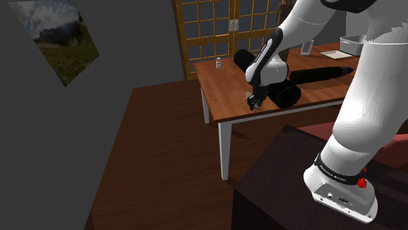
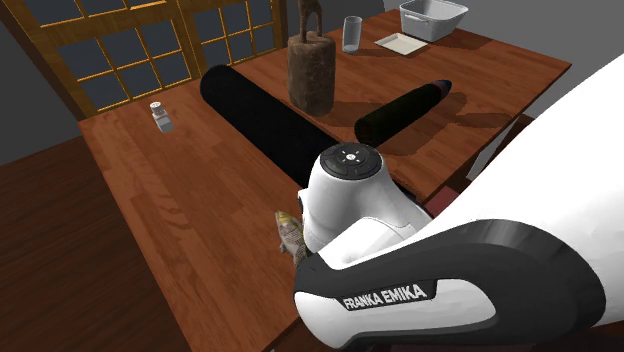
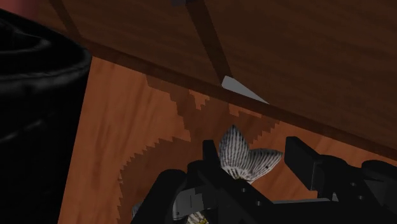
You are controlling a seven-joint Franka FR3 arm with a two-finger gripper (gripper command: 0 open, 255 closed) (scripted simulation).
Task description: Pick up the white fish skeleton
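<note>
Across the second exterior view, the white arm (image 2: 480, 250) bulks in front and hides most of the fish (image 2: 289, 235). Only a grey-tan sliver of it shows, near the edge of the wooden table (image 2: 180, 210) and just beside the long black cylinder (image 2: 255, 110). In the wrist view the hand likewise cuts off the fish's body, and its head cannot be made out. At the table's far corner sits a white bin (image 2: 437, 28), with a clear glass (image 2: 352, 33) near it; what either holds cannot be told. The fish lies flat, its long axis running away from the hand and its pale, ribbed tail fin pointing toward the table's edge. The gripper (image 3: 254, 156) is spread, and its fingers (image 3: 304, 158) straddle the tail without clasping it.
</note>
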